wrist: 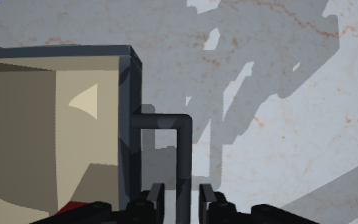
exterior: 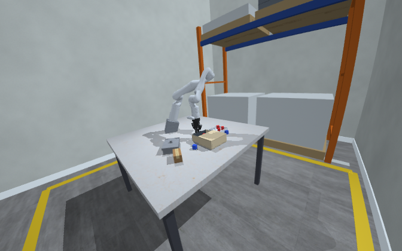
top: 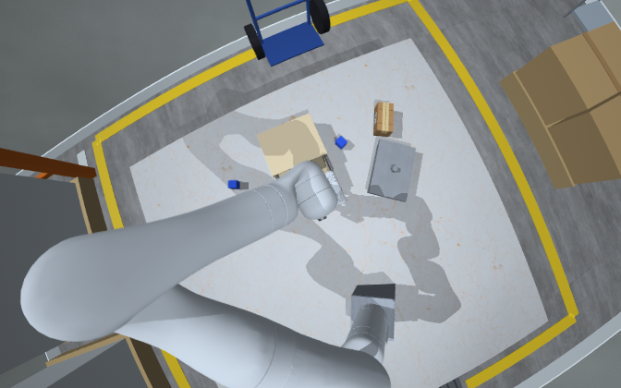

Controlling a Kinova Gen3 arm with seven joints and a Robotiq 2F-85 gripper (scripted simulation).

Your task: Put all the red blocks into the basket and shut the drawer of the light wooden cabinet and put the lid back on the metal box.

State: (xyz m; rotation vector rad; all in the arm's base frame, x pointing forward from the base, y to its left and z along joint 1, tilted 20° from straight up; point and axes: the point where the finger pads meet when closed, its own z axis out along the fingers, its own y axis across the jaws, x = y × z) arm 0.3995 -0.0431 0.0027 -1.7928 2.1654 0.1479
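The light wooden cabinet (top: 288, 139) (exterior: 212, 138) has its drawer (top: 320, 163) (wrist: 130, 130) pulled open. Part of a red block (exterior: 203, 134) (wrist: 75, 207) shows inside the drawer. My gripper (exterior: 197, 131) (wrist: 181, 198) is partly open, its fingers apart on either side of the dark drawer handle (wrist: 183, 155), with gaps beside it. Several red blocks (exterior: 218, 126) show behind the cabinet, where the pale basket is mostly hidden; whether they all lie inside it I cannot tell. The grey metal box (exterior: 168, 150) has its lid (top: 402, 156) on.
A blue block (top: 341, 141) (exterior: 194, 146) lies between the cabinet and the metal box. Another blue block (top: 233, 184) (exterior: 226, 132) lies on the cabinet's other side. A small cardboard box (top: 383, 118) (exterior: 177, 155) stands near the metal box. My arm hides much of the table in the top view.
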